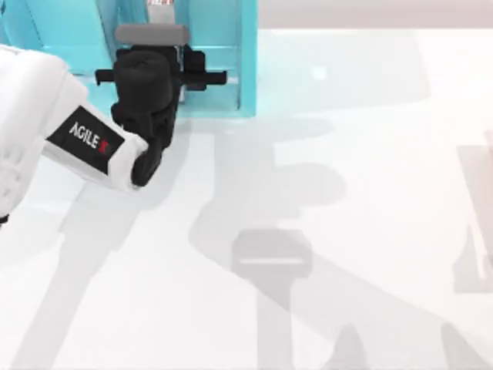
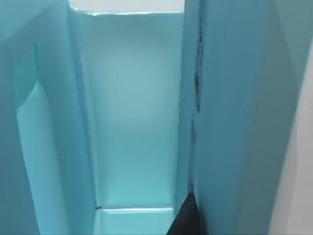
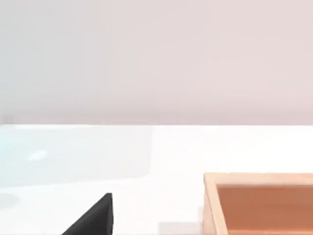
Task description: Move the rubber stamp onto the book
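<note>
My left gripper (image 1: 173, 58) reaches into the light-blue shelf unit (image 1: 223, 46) at eleven o'clock on the table (image 1: 347, 193); whether its fingers are wide or narrow I cannot tell. A wooden box (image 3: 259, 203) lies near my right arm's finger (image 3: 95, 218).

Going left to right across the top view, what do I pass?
Left arm → its gripper, reaching into the light-blue shelf unit → bare white table → a pale tan edge at the right border, too cut off to identify.
</note>
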